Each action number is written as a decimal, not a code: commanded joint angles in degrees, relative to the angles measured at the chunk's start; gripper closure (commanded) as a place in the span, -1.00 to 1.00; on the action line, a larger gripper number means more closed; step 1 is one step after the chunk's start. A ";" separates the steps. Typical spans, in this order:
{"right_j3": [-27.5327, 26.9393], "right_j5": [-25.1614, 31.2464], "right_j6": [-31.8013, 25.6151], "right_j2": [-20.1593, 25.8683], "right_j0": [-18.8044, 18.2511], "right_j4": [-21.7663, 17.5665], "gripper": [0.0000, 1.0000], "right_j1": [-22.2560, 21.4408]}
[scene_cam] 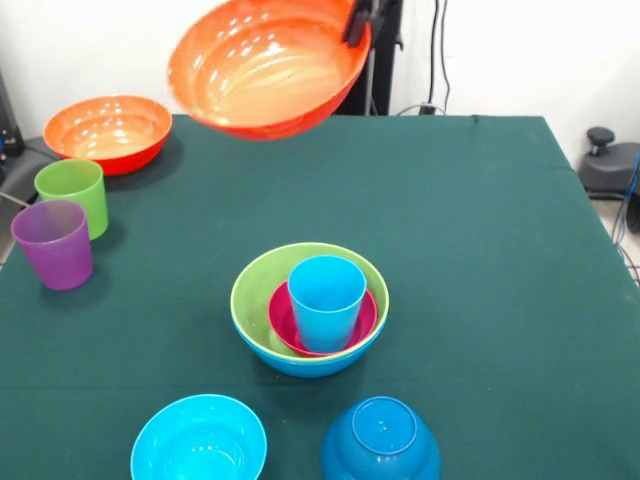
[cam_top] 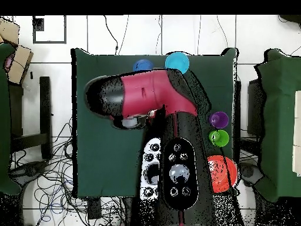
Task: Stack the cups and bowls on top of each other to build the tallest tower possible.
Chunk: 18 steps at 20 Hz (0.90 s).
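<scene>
Hidden and cut off

The gripper [scene_cam: 358, 22] is cropped by the top edge; the cyan bowl [scene_cam: 199, 440] and dark blue bowl [scene_cam: 380, 443] by the near edge. Overhead, the arm [cam_top: 147, 97] hides the tower [scene_cam: 310, 320].

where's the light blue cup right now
In the front view the light blue cup stands upright in the magenta bowl, nested in the lime green bowl, mid-table near the front.
</scene>
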 commanded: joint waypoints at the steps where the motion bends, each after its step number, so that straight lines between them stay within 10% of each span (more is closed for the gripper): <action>1: 0.64 -0.85 16.37 -3.51 2.91 -1.00 1.00 4.16; 18: -1.31 -11.92 24.39 -8.57 8.91 -4.60 1.00 11.23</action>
